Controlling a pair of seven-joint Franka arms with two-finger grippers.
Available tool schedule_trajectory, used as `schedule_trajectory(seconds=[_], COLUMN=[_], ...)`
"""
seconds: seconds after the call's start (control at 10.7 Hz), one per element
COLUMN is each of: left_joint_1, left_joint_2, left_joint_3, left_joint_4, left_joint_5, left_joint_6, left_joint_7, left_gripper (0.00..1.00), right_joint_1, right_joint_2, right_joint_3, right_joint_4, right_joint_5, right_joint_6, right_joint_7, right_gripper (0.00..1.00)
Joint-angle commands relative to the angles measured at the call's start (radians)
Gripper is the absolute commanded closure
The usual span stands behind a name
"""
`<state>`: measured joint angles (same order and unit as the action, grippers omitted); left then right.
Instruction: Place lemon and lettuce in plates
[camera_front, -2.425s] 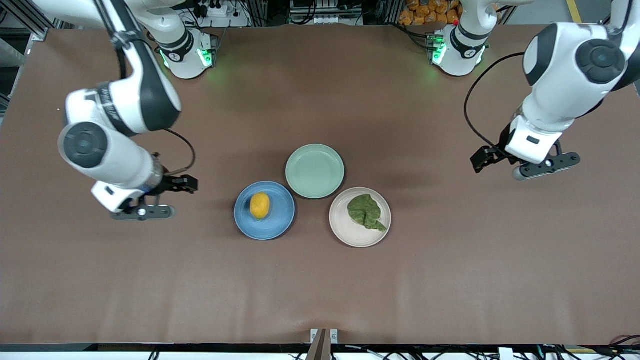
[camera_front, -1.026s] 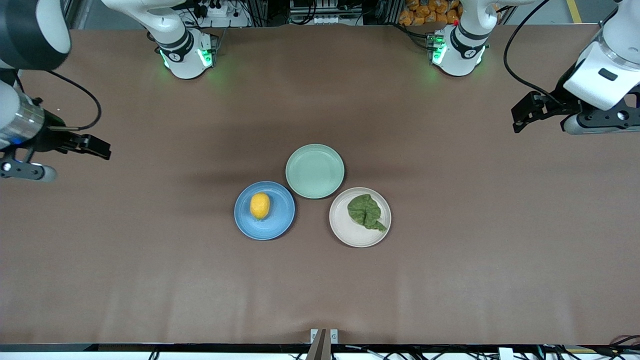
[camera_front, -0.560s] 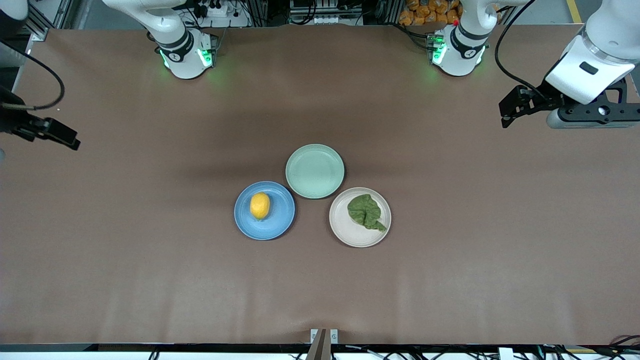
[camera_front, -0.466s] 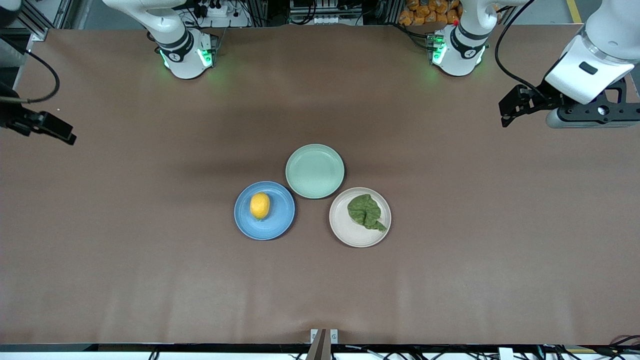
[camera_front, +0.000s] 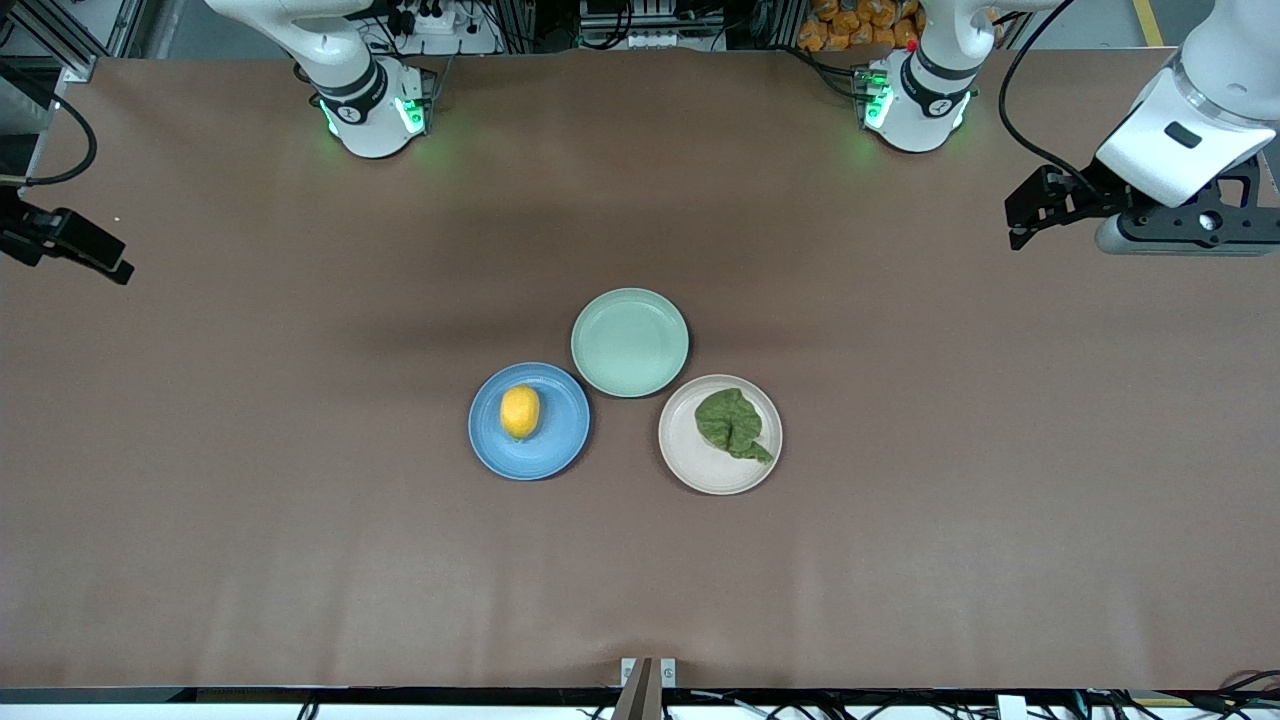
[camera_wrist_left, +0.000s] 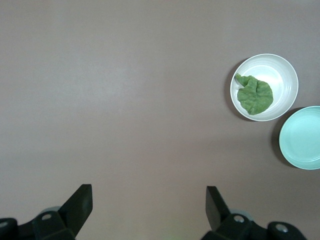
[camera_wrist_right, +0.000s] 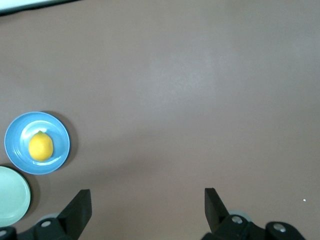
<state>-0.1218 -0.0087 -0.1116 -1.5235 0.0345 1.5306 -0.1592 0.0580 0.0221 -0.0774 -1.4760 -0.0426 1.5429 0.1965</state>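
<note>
Left gripper spread wide, empty, high over the table's left-arm end; right gripper likewise at its end. Lemon sits in the blue plate, lettuce in the cream plate; mint-green plate bare.

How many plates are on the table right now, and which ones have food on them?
3. Round blue plate toward the right arm's end holds the yellow lemon; cream plate holds the green lettuce leaf; mint-green plate, farther from the camera, is bare. None hidden.
</note>
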Motion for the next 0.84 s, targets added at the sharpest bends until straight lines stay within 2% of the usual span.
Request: schedule_trajectory(seconds=[0.0,0.75], left_joint_1=[0.008,0.008], left_joint_2=[-0.002,0.000], left_joint_3=[0.001,0.001], left_joint_4=[0.019,0.019], left_joint_5=[-0.028,-0.028], left_joint_6=[-0.032,-0.038], left_joint_7=[0.030,0.030], left_gripper=[0.00,0.00], right_joint_1=[-0.021,-0.021], right_joint_2=[-0.008,-0.010], right_joint_3=[0.007,0.010], right_joint_4=[-0.004,-0.003], right_joint_5=[0.020,0.018], right_joint_6=[0.013,0.005], right_joint_7=[-0.012,-0.017], right_gripper=[0.00,0.00])
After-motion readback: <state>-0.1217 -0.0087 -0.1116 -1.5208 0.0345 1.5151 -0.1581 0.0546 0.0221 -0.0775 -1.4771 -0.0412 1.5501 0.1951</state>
